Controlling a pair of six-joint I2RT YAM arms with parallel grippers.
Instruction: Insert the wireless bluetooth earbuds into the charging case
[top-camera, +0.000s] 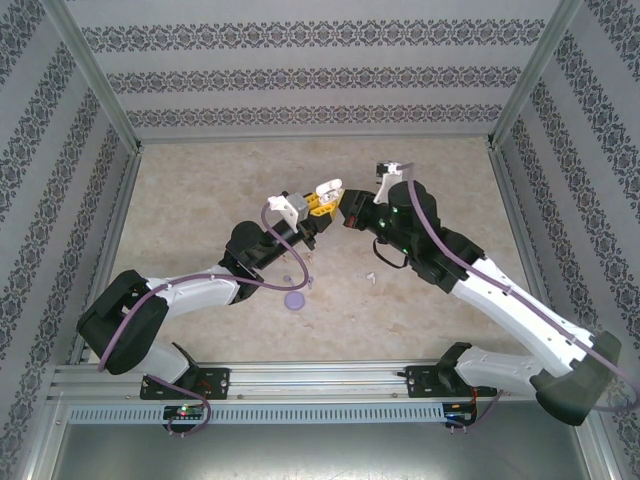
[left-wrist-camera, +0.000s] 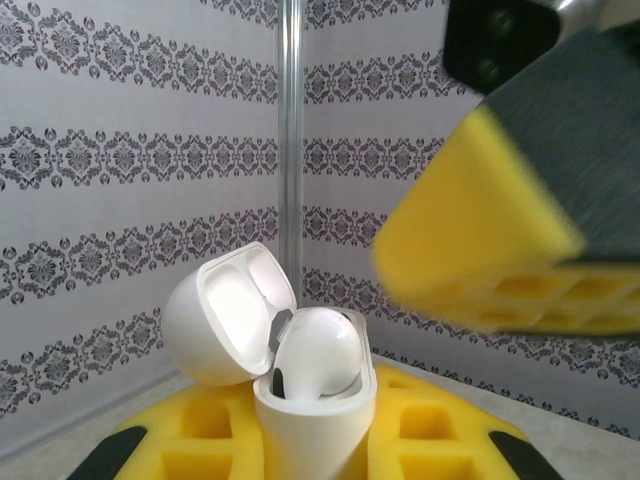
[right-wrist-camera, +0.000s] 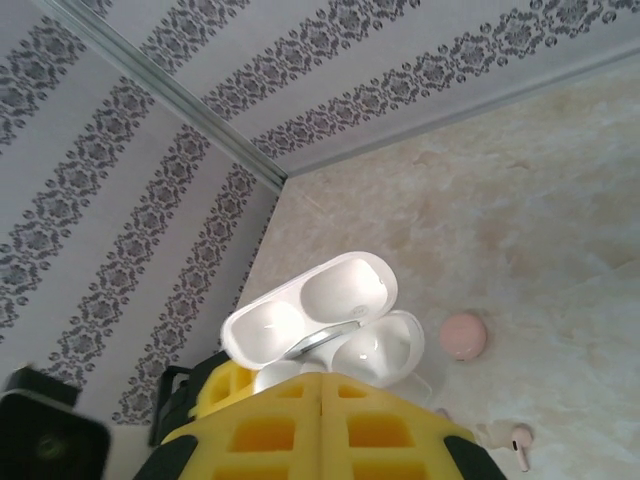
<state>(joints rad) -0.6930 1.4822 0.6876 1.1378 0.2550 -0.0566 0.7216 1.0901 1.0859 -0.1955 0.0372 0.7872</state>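
The left claw (left-wrist-camera: 315, 445) is clamped narrow on a white oval plastic charging case (left-wrist-camera: 315, 425), its yellow honeycomb-moulded fingers (left-wrist-camera: 190, 440) pressing on either side of the case's lower body. The case stands upright with its hinged lid (left-wrist-camera: 235, 315) thrown back to the left. The left wrist view alone shows what sits in it: a glossy white plastic earbud (left-wrist-camera: 318, 352), its rounded head standing above the rim and not fully seated.

The right claw (right-wrist-camera: 320, 392) has its two yellow fingers pressed together, tips just in front of the case's open mouth. Whether anything is pinched between them cannot be told. From the left wrist camera one of those fingers is a blurred yellow block at upper right, apart from the case.

The right wrist view looks into the lid's two hollows and, beyond the case, shows a small round pink case (right-wrist-camera: 463, 335) on the beige marbled tabletop (right-wrist-camera: 560, 200), with a pinkish stemmed earbud (right-wrist-camera: 515, 443) lying near it.

The top view shows the two claws meeting tip to tip above mid-table, with a round lilac case (top-camera: 295, 299) near the left arm. It may be the pink case, but I cannot tell. A small white object (top-camera: 393, 169) lies on the near side of the right wrist.
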